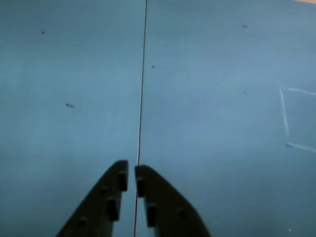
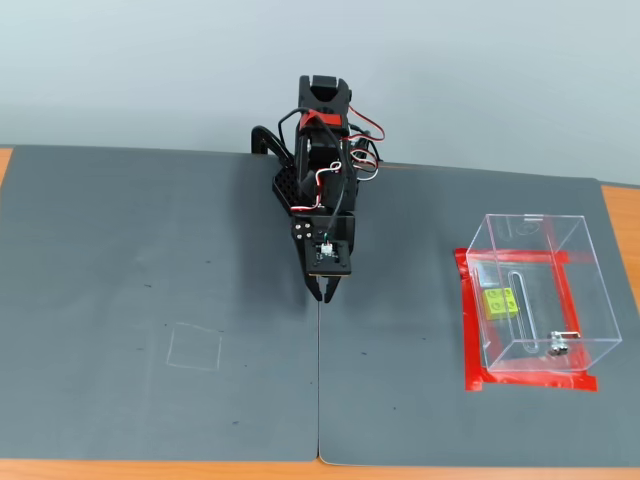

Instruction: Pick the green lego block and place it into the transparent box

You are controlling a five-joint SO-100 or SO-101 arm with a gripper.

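In the fixed view the green lego block point(image 2: 499, 303) lies inside the transparent box point(image 2: 577, 262), on its floor near the left wall. The box stands at the right of the mat with red tape point(image 2: 470, 330) around its base and a small metal latch point(image 2: 558, 346) at the front. My gripper point(image 2: 329, 294) hangs over the middle of the mat, well left of the box, shut and empty. In the wrist view the gripper point(image 1: 132, 170) shows its two dark fingers closed together over the seam between the mats. Block and box are out of the wrist view.
Two dark grey mats meet at a seam point(image 2: 319, 380) running toward the front edge. A faint chalk square point(image 2: 194, 347) is drawn on the left mat; it also shows in the wrist view point(image 1: 296, 118). The wooden table edge point(image 2: 620, 230) shows at the right.
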